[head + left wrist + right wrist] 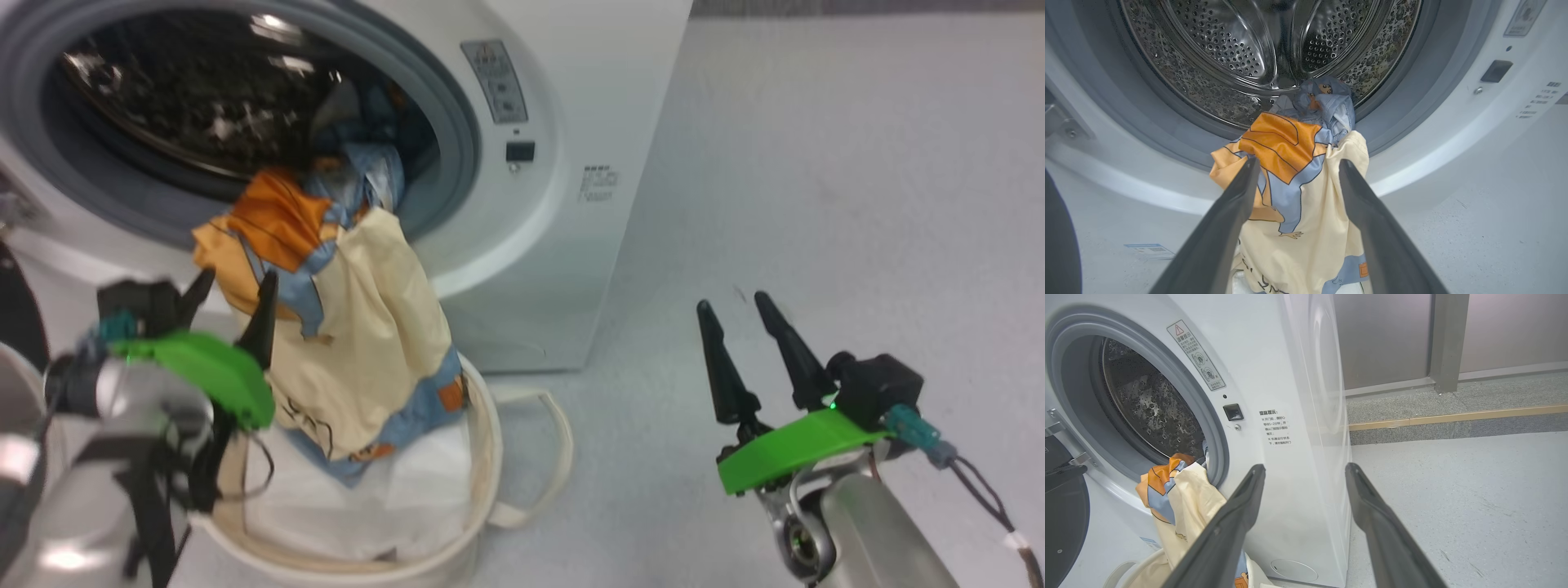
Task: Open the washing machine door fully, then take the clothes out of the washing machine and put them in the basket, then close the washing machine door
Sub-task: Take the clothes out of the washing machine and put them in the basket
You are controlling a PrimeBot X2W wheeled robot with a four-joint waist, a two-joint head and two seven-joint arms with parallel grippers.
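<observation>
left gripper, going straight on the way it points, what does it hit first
Probably the cream and orange garment with blue trim hanging out of the steel drum, ahead of the left gripper; depth is unclear.

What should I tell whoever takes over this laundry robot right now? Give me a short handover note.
Left gripper: open, fingers either side of the cream and orange garment, not clamped.
Right gripper: open, empty, over the floor right of the washing machine.
Things: door open; that garment drapes from the drum mouth into the basket; blue garment at the drum mouth.
Done: door opened.
Left: get both garments fully into the basket, close the door.
</observation>
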